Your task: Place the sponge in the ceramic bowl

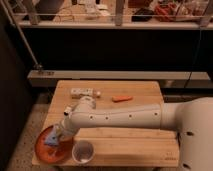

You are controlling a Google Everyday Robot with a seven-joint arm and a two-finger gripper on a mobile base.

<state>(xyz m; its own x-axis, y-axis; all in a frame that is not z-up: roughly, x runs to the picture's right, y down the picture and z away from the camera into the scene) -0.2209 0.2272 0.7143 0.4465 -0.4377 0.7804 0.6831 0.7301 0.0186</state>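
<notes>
**My Body, Pale and Rounded**

My arm point(120, 117) is a smooth, thick tube in creamy off-white, with no sharp edges along it. A row of small dark dots, probably screw holes, runs down its side at even spacing. It swells into a rounded joint point(84, 106) of the same pale shell, with a short pale piece jutting from its left side. At the right my shoulder housing point(192, 132) is a large white dome with a few dark dots low on its face. My gripper point(57, 134) is greyer and darker than the rest; it sits at the arm's far end, low at the left.
</notes>
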